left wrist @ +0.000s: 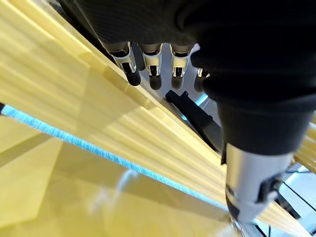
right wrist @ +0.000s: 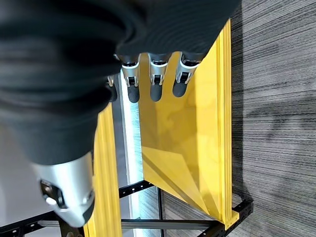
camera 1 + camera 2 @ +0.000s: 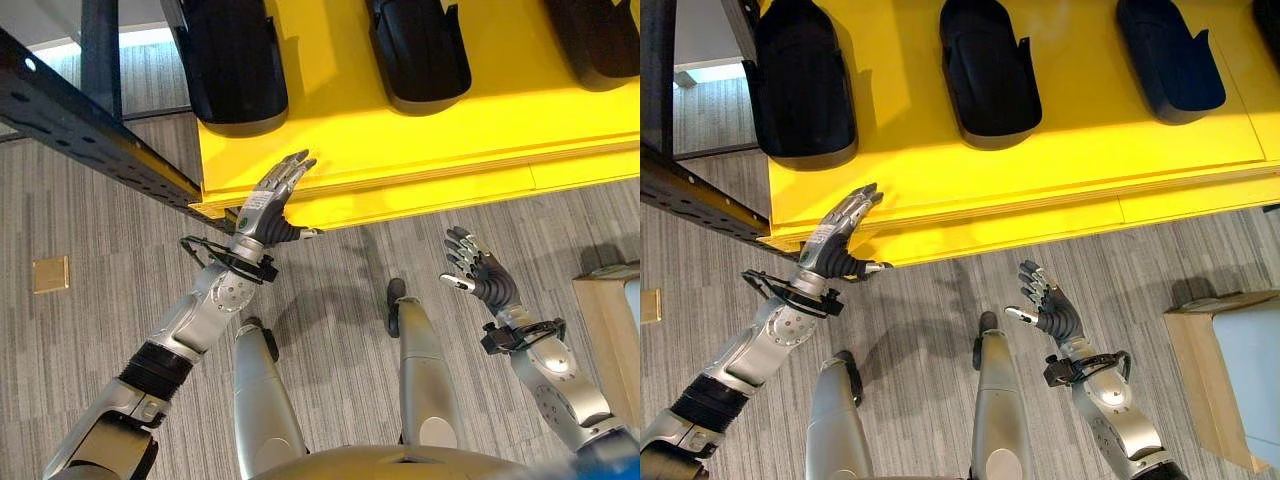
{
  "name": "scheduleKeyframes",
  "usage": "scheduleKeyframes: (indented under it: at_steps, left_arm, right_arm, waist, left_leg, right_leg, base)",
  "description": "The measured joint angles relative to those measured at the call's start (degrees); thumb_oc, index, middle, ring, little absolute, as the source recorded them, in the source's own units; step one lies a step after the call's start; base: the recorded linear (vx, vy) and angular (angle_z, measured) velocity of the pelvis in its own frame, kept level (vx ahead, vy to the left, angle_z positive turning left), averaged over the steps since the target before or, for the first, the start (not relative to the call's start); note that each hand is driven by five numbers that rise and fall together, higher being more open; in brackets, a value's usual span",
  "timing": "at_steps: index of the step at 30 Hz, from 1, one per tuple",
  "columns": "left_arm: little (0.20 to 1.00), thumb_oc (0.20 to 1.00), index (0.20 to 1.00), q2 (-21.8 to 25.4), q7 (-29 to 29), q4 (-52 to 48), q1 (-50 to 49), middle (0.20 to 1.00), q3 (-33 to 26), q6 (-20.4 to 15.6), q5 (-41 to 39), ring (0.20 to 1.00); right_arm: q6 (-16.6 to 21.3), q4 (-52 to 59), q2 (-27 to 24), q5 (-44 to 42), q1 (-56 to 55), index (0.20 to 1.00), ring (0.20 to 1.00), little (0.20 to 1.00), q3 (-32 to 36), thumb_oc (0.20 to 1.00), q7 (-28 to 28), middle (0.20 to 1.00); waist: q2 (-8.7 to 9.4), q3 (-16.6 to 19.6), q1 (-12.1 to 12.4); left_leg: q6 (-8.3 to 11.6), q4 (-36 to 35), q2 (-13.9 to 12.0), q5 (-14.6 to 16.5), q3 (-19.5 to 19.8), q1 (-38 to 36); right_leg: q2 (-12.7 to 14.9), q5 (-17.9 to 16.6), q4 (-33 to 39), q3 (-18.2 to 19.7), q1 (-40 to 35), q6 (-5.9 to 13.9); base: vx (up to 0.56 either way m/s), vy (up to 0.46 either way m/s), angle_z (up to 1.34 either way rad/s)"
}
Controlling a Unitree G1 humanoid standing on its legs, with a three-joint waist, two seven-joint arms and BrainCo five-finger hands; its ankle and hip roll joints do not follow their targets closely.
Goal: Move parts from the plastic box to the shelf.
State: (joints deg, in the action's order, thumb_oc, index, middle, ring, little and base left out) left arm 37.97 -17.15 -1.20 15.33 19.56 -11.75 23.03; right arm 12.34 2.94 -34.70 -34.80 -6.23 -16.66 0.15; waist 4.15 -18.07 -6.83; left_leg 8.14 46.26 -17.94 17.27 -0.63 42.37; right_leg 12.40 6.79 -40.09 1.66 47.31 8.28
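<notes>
Both hands' fingers spread, empty; left hand [image 3: 268, 205] at yellow shelf [image 3: 420, 150] edge.

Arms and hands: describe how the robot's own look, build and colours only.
Both arms are silver-grey shells with round joints, and the left carries a black ribbed band lower down. The left hand and right hand have silver fingers with dark tips. A dark ribbed cover wraps each hand's palm and thumb base, with a black bracket just behind it.

My right robot hand [image 2: 148, 74] before the shelf [image 2: 197, 143]
Fingers straight, holding nothing; yellow shelf boards on a dark frame above grey floor [image 2: 276, 108].
</notes>
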Motion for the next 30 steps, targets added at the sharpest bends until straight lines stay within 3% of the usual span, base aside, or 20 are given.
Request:
scheduleKeyframes:
  at_steps: [7, 10, 14, 17, 21, 23, 26, 27, 30]
  left_arm:
    - [1.0, 1.0, 1.0, 4.2, 5.3, -7.0, -6.8, 1.0, 0.3, -2.9, -5.2, 1.0]
    - [1.0, 1.0, 1.0, 4.5, 7.2, -7.1, -8.7, 1.0, 0.8, -3.7, -12.4, 1.0]
    - [1.0, 1.0, 1.0, 2.8, 13.6, -7.0, -13.5, 1.0, 3.2, -5.0, -36.2, 1.0]
    - [1.0, 1.0, 1.0, 1.8, 16.8, -6.2, -17.1, 1.0, 3.5, -5.0, -48.0, 1.0]
    - [1.0, 1.0, 1.0, 0.6, 18.6, -5.4, -19.5, 1.0, 2.8, -5.0, -53.8, 1.0]
    - [1.0, 1.0, 1.0, 0.9, 19.6, -5.5, -21.8, 1.0, 1.6, -4.8, -56.4, 1.0]
    - [1.0, 1.0, 1.0, 0.4, 22.2, -5.4, -23.2, 1.0, 0.7, -4.1, -60.3, 1.0]
    - [1.0, 1.0, 1.0, 0.1, 23.4, -5.3, -24.5, 1.0, 0.2, -2.9, -61.3, 1.0]
    - [1.0, 1.0, 1.0, -3.4, 25.8, -3.2, -29.8, 1.0, -0.6, -2.4, -64.2, 1.0]
  right_arm:
    - [0.6, 0.0, 0.0, 0.0, -0.1, 1.0, 1.0, 1.0, -0.1, 1.0, 0.0, 1.0]
    - [0.6, 0.0, 0.0, 0.0, 0.5, 1.0, 1.0, 1.0, -0.3, 1.0, 0.0, 1.0]
    - [0.6, -0.8, 0.3, 0.2, 1.8, 1.0, 1.0, 1.0, -2.2, 1.0, 0.1, 1.0]
    - [1.1, -1.5, 0.5, 0.2, 2.1, 1.0, 1.0, 1.0, -2.1, 1.0, 0.2, 1.0]
    - [1.1, -1.7, 0.9, 0.2, 1.8, 1.0, 1.0, 1.0, -2.1, 1.0, 0.2, 1.0]
    - [1.2, -1.4, 0.8, 0.2, 1.1, 1.0, 1.0, 1.0, -1.9, 1.0, 0.1, 1.0]
    - [1.1, -1.7, 0.8, 0.2, 0.3, 1.0, 1.0, 1.0, -1.7, 1.0, -0.2, 1.0]
    - [0.6, -1.9, 1.4, 0.3, -0.5, 1.0, 1.0, 1.0, -1.7, 1.0, -0.8, 1.0]
    - [0.5, -2.4, 1.5, 0.3, -5.7, 1.0, 1.0, 1.0, -1.2, 1.0, -2.3, 1.0]
  waist:
    - [-0.04, -1.6, 0.3]
    - [0.0, -2.1, 1.2]
    - [0.08, -2.4, 1.2]
    - [-0.09, -2.2, 1.5]
    - [-0.3, -1.8, 1.7]
    - [-0.52, -0.8, 1.6]
    - [-2.32, 2.6, 1.4]
    - [-2.35, 3.3, 1.3]
    - [-3.24, 12.1, 1.2]
  left_leg:
    - [0.05, -0.7, 0.1, -0.1, 0.3, -2.3]
    - [0.19, -1.4, 0.2, -0.2, 0.7, -3.9]
    - [-0.2, -5.9, 0.7, -1.3, 0.1, -10.4]
    - [-0.75, -9.5, 1.0, -2.0, -0.6, -15.3]
    - [-0.4, -13.8, 1.2, -3.3, -0.9, -20.2]
    - [-0.11, -17.7, 1.3, -4.7, -2.0, -24.1]
    - [0.41, -21.4, 1.3, -5.5, -3.1, -28.1]
    - [0.71, -26.1, 1.4, -7.2, -4.1, -32.6]
    - [0.77, -38.2, 1.2, -10.6, -7.2, -42.2]
  right_leg:
    - [0.1, -0.1, 0.0, -0.5, -2.5, 0.01]
    - [0.3, 0.2, 0.1, -1.1, -4.3, -0.2]
    - [0.6, -0.2, 4.4, -1.9, -11.0, -0.37]
    - [0.7, -1.4, 9.1, -2.5, -16.4, 0.29]
    - [0.8, -3.3, 14.7, -3.9, -22.5, 0.45]
    - [0.7, -5.0, 18.8, -4.3, -26.3, 0.7]
    - [0.6, -5.7, 21.8, -4.6, -29.7, 1.04]
    - [0.3, -7.1, 25.6, -5.0, -33.8, 1.14]
    - [-0.6, -8.6, 33.9, -5.7, -41.1, 1.16]
  base:
    - [-0.01, -0.003, 0.03]
    - [-0.01, -0.009, 0.07]
    - [0.01, 0.005, 0.06]
    - [0.03, -0.008, 0.0]
    - [0.08, -0.018, 0.06]
    - [0.07, 0.008, -0.03]
    - [0.16, 0.002, -0.06]
    - [0.14, 0.017, -0.12]
    - [0.12, 0.025, -0.11]
